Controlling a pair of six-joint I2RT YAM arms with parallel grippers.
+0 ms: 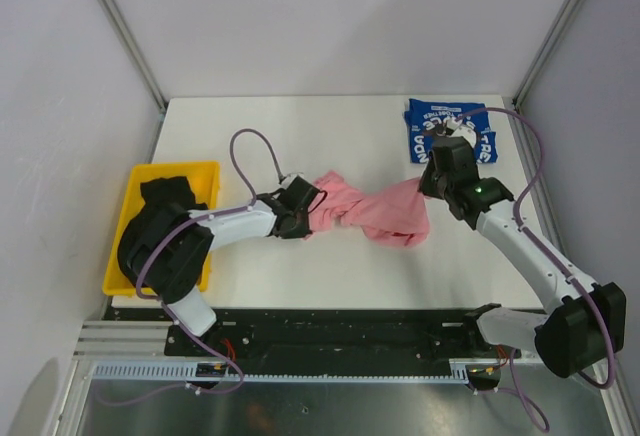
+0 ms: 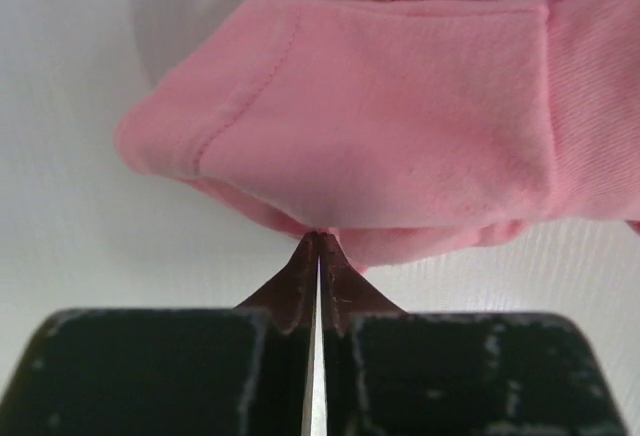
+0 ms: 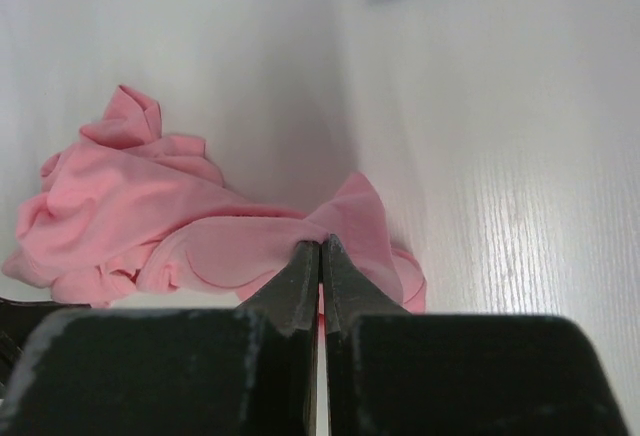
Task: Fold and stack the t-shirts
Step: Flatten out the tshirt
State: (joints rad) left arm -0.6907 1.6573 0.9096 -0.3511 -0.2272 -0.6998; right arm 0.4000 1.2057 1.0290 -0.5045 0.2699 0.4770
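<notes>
Mid table's blocked: pink tee (image 1: 372, 211) is strung btwn left gripper (image 1: 312, 210) and right gripper (image 1: 430, 188), both pinched on it, so no straight path front to back there. Blue tee (image 1: 448, 128) sits just behind the right gripper, so the far right corner's tight. Yellow bin (image 1: 128, 218) w/ black tees (image 1: 165, 194) hogs the left edge, left arm (image 1: 235, 224) right beside it. Free room: far-left and far-middle of the table (image 1: 300, 136), plus the near strip in front of the pink tee.
</notes>
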